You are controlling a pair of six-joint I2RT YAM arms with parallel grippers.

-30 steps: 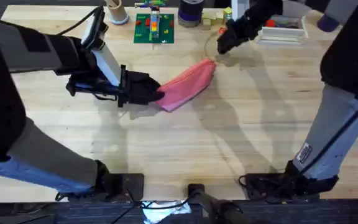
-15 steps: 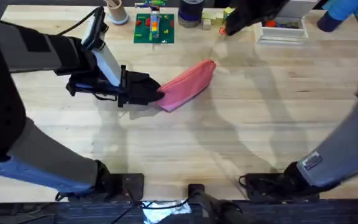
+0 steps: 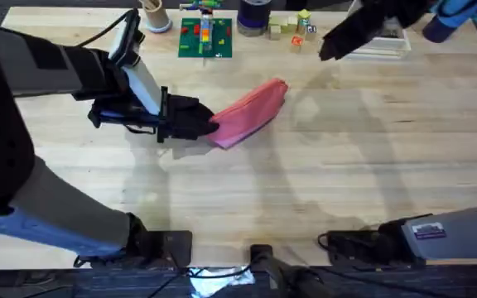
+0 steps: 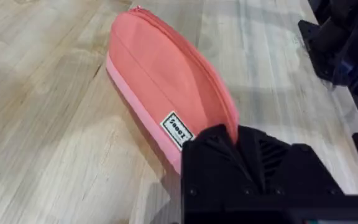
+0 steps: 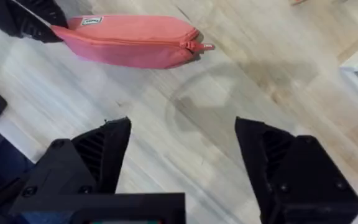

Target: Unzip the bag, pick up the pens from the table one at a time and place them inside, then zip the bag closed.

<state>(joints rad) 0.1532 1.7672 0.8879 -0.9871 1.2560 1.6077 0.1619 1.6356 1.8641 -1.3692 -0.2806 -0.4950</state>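
Still zipped, the bag [image 3: 250, 112] lies slantwise mid-table [image 3: 321, 182], unmoved over the last second. Left gripper [image 3: 197, 121] keeps its clamp on the near end of the bag [image 4: 166, 87]. Right gripper [image 3: 328, 48], jaws wide and empty in its wrist view [image 5: 182, 155], has pulled away from the zip-pull end [image 5: 199, 46] toward the far right. Judgement: zipping looks finished, with no pens left on the table, so the task is near done.
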